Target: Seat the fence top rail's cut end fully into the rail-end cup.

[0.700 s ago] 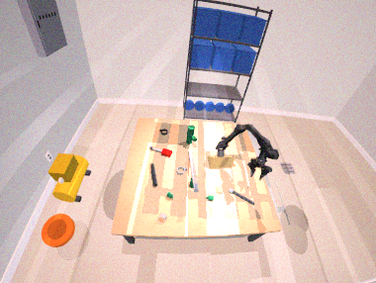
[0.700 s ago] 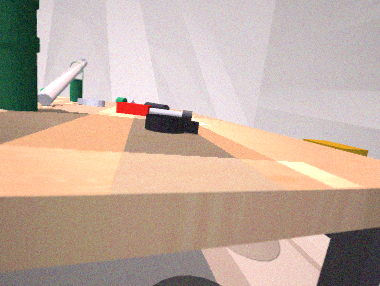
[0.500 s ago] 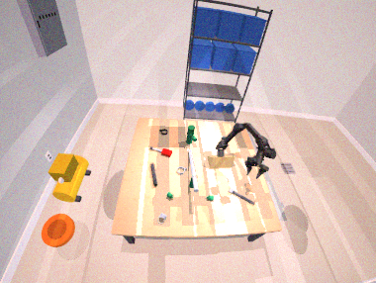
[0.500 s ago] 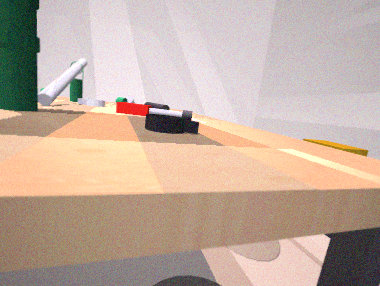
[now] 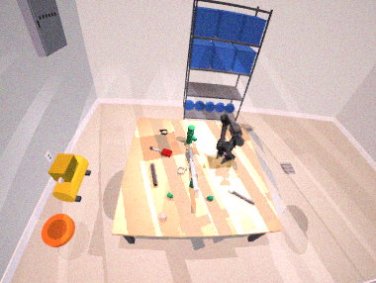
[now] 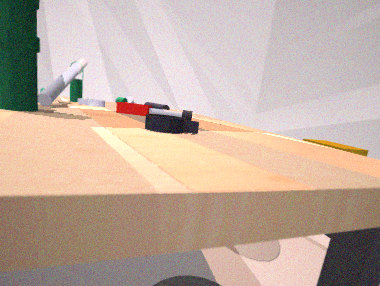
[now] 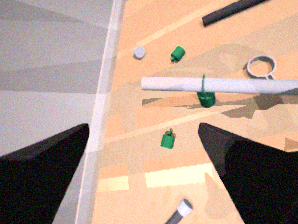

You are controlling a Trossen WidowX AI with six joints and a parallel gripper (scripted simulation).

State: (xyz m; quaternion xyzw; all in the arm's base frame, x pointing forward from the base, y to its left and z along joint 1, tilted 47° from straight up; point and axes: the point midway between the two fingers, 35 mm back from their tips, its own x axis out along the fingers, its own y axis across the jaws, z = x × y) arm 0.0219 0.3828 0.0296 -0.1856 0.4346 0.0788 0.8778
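The light grey rail (image 5: 193, 169) (image 6: 64, 81) (image 7: 235, 86) passes through the loop cap on the small green post (image 5: 191, 183) (image 6: 76, 90) (image 7: 206, 99). It slopes: its far end stands high, and its other end is low beside the big green post (image 5: 191, 132) (image 6: 19, 60), outside the cup. The rail-end cup (image 5: 194, 139) sticks out from the upper part of the big post; the brace band is too small to make out. My gripper (image 5: 226, 158) (image 7: 144, 129) is open and empty, off to the side of the rail and apart from it.
A grey ring (image 7: 274, 65) lies beside the rail. Two small green caps (image 5: 170, 195) (image 5: 210, 198), a whitish cap (image 5: 162, 217), dark rods (image 5: 154, 174) (image 5: 242, 197), a red-handled tool (image 5: 166, 152) (image 6: 132, 108) and a black coiled item (image 5: 163, 132) (image 6: 167, 123) lie on the table.
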